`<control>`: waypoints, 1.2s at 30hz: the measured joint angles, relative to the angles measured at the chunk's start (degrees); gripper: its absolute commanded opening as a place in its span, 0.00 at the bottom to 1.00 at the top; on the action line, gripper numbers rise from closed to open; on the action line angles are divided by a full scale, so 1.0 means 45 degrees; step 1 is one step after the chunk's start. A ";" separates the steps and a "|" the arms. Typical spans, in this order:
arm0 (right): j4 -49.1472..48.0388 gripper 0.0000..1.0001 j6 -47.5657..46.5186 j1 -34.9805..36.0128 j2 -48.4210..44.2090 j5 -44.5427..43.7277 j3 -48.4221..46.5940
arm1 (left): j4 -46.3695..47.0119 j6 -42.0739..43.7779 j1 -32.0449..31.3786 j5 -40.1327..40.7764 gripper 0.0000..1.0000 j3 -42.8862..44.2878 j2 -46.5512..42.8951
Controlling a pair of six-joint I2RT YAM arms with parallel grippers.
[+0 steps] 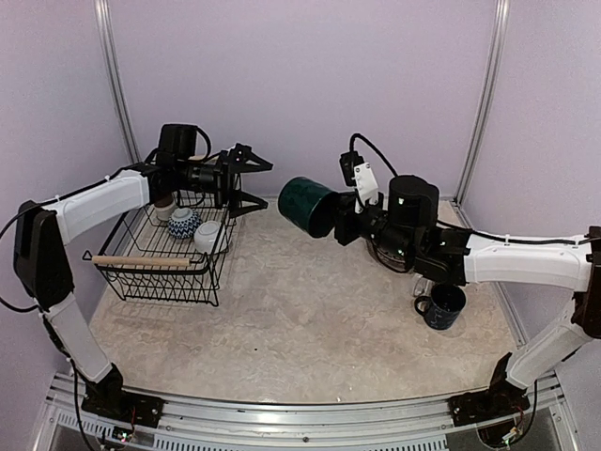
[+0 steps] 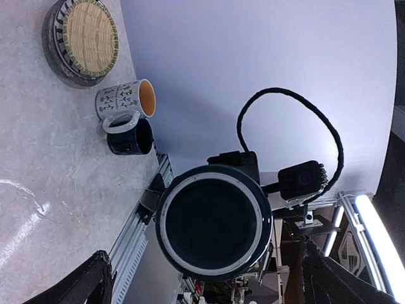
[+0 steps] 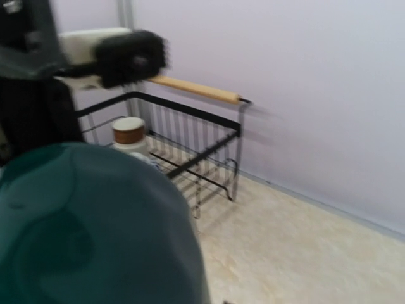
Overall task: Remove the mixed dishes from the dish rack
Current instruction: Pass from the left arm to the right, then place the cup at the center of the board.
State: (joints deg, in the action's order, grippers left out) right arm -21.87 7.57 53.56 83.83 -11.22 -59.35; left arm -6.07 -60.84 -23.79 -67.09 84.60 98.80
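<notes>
Dish rack (image 1: 160, 282) far L on table; inside: small brown-white cup (image 1: 166, 209), blue-patterned bowl (image 1: 183, 224), white cup (image 1: 208, 235). L gripper (image 1: 249, 180) over rack's far R corner, jaws wide, nothing btwn. Dark green mug (image 1: 307, 205) mid-air, on its side, btwn the 2 grippers. R gripper (image 1: 340, 218) clamped on it. Dark blue mug (image 1: 443, 305) on table under R arm, white orange-lined mug (image 2: 125, 101) touching it; yellowish woven-look plate (image 2: 92, 35) stacked on striped plate (image 2: 53, 39) nearby.
</notes>
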 measured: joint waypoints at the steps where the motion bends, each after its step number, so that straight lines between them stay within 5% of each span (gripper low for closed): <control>1: 0.0301 0.00 0.0180 0.0000 -0.0146 -0.0228 0.0010 | -0.0393 0.0359 0.0034 0.0185 0.99 0.0097 -0.0049; 9: 0.4357 0.00 0.2409 -0.0291 -0.1073 -0.1661 -0.0058 | -0.2943 0.2856 0.0141 0.2035 0.99 0.0685 -0.0651; 17: 0.9918 0.00 0.5270 -0.1525 -0.0947 -0.1132 -0.0607 | -0.4012 0.4138 0.0141 0.3220 0.99 0.1001 -0.1253; 24: 1.4576 0.00 0.6290 -0.2788 0.1569 -0.0510 -0.4289 | -0.4337 0.4498 0.0136 0.3716 0.99 0.1035 -0.1263; 36: 1.8714 0.00 0.5906 -0.4007 0.5197 0.0393 -0.7529 | -0.4439 0.4726 0.0126 0.3968 0.99 0.1035 -0.1311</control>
State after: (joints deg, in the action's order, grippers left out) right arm 62.35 34.15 35.53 107.22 -9.45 -93.23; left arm -26.04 -39.57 -23.22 -49.23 89.25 92.90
